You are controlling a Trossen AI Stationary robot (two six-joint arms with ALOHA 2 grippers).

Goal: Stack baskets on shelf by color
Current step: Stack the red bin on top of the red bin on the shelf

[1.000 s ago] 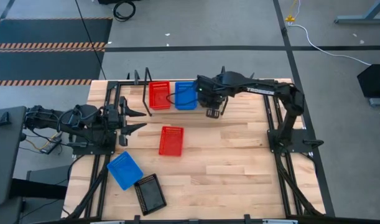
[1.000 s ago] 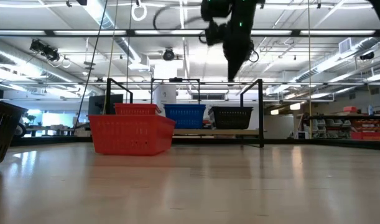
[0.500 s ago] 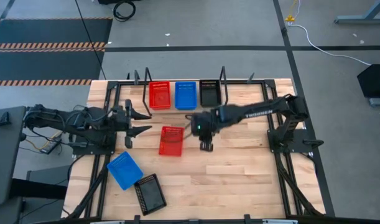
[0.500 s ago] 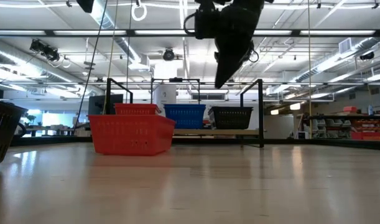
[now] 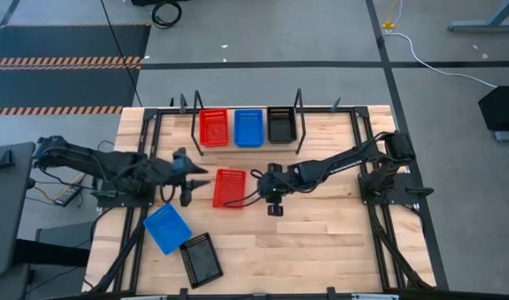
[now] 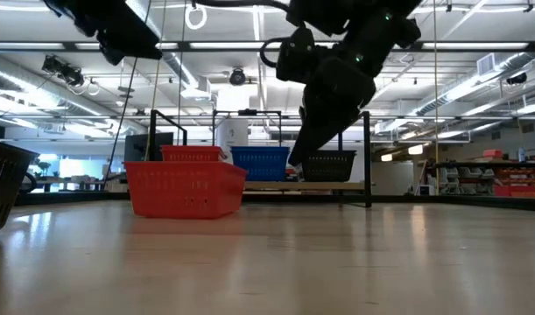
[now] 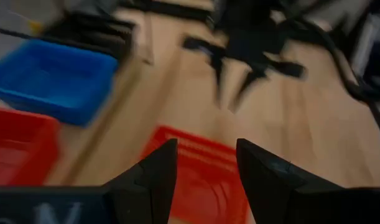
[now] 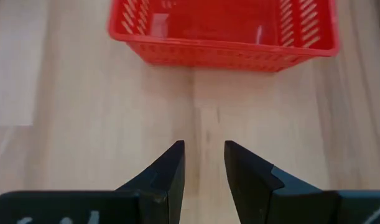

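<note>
A loose red basket (image 5: 229,187) stands on its base mid-table, also in the low view (image 6: 184,188). The shelf (image 5: 246,143) at the far edge carries a red basket (image 5: 213,127), a blue basket (image 5: 248,127) and a black basket (image 5: 281,125) side by side. Another blue basket (image 5: 167,227) and black basket (image 5: 201,258) lie near the left front corner. My left gripper (image 5: 196,177) is open just left of the loose red basket, which shows below its fingers (image 7: 205,146). My right gripper (image 5: 273,200) is open just right of that basket, facing its side wall (image 8: 224,28).
Black arm frames run along the table's left and right sides (image 5: 379,187). The shelf's wire uprights (image 5: 299,125) stand at both its ends. Bare wood (image 5: 321,242) lies near and right of the loose red basket.
My right gripper has come away from the shelf, moving toward the near edge and left, and has dropped lower beside the loose red basket. My left gripper has dropped lower, still left of that basket. The baskets have stayed put.
</note>
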